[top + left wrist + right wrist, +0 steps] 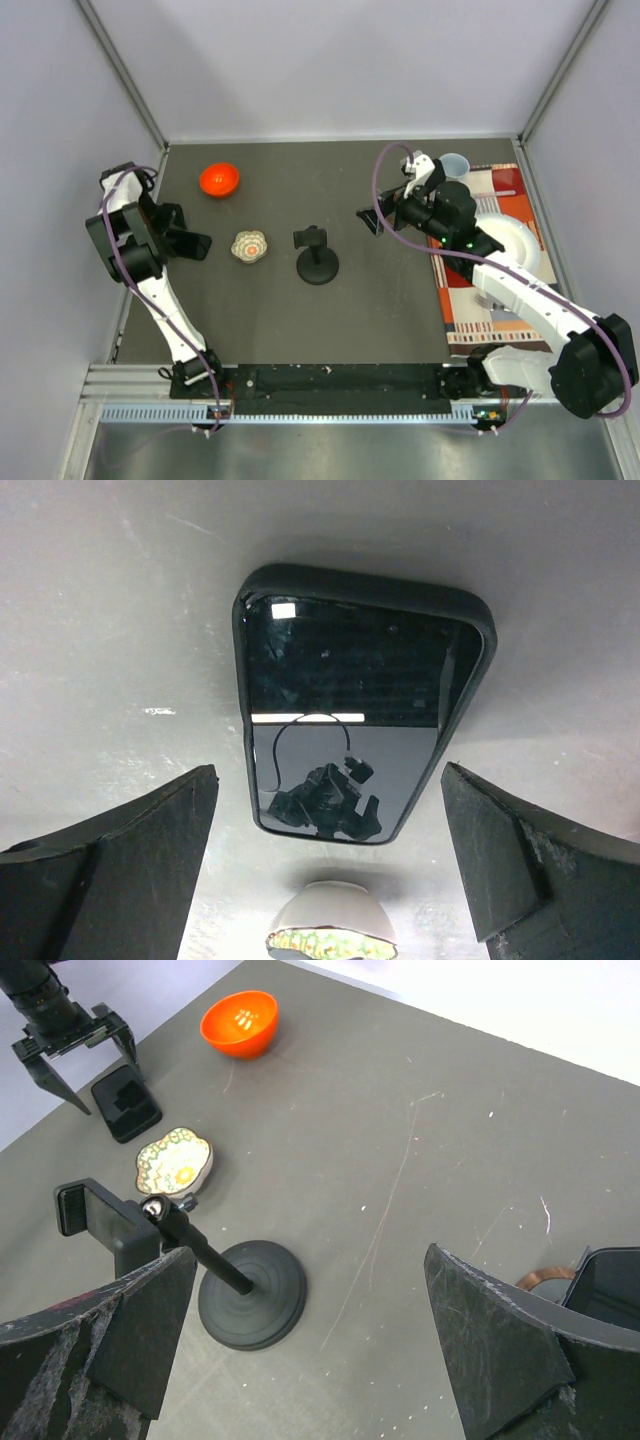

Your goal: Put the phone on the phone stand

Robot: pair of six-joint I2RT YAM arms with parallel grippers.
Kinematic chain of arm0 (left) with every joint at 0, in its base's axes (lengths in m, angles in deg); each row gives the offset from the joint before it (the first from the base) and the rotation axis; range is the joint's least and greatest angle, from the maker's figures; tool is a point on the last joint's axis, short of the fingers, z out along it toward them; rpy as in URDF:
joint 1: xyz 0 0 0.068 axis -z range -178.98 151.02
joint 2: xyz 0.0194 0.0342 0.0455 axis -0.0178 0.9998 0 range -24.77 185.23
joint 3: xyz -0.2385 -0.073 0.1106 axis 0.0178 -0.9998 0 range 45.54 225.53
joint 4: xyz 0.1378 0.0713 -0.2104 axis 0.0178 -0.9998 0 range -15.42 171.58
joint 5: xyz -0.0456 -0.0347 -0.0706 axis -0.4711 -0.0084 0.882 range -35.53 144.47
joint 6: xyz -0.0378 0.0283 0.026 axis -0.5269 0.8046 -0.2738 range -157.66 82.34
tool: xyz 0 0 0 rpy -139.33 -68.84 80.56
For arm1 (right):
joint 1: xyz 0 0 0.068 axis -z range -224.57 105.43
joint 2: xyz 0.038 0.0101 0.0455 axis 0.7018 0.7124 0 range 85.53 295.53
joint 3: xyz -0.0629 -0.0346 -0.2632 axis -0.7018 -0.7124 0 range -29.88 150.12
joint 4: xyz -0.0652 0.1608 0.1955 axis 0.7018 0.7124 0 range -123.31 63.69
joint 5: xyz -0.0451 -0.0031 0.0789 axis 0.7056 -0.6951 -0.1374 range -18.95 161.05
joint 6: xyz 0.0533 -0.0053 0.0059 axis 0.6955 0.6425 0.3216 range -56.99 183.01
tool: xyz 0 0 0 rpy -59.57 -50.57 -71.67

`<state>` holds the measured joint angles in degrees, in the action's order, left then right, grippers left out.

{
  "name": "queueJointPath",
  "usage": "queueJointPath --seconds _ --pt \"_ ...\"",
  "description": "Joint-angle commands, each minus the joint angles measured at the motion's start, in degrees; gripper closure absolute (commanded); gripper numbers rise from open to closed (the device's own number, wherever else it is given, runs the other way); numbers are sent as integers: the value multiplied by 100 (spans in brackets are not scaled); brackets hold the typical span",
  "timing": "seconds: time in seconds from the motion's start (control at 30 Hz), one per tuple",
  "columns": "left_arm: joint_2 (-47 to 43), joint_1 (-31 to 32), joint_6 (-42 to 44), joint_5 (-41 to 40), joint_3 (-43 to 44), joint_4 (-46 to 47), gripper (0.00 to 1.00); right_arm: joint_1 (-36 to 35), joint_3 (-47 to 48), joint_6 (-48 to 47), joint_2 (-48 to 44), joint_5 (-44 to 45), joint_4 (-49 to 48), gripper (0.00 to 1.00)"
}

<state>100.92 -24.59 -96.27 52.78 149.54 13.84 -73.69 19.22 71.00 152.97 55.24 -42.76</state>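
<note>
My left jaws spread wide, empty, over phone (360, 710) lying flat on surface (400, 300), left side. My right jaws apart too, empty. Upright mid-surface: phone stand (317, 262), small dish (250, 246) btwn them.

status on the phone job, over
Both open: left gripper hovering over the phone, right gripper empty. Phone flat on table, not gripped; phone stand bare, patterned dish lies between.

Bright, even overhead light fills all three views. Shadows are soft and short, pooling just under the phone stand (317, 262) at centre frame. In the left wrist view, the glossy phone (360, 710) mirrors a white glare strip mid-screen and a small bright square at upper left.
</note>
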Motion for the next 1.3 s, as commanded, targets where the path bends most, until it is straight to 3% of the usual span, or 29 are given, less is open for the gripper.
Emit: queueJointPath --seconds 0.0,0.37,0.57,0.83,1.07,1.27 --pt "140 -50 -107 -200 190 -257 1 -49 -6 -61 -126 -80 -276 3" --pt "53 -50 -256 -323 -90 -248 1 -49 -15 -78 -117 -62 -276 3" --pt "-18 -59 -370 46 -407 16 1 -49 -23 -69 -117 -89 -311 3" --pt "-536 -41 -625 -59 -1101 455 1 -41 -23 -78 -108 -106 -338 3" --pt "-501 -15 -634 -244 -1198 481 1 -49 -23 -96 -117 -54 -320 3" --pt "-615 3 -502 -305 -1673 921 12 -49 -32 -140 -73 34 -294 3"
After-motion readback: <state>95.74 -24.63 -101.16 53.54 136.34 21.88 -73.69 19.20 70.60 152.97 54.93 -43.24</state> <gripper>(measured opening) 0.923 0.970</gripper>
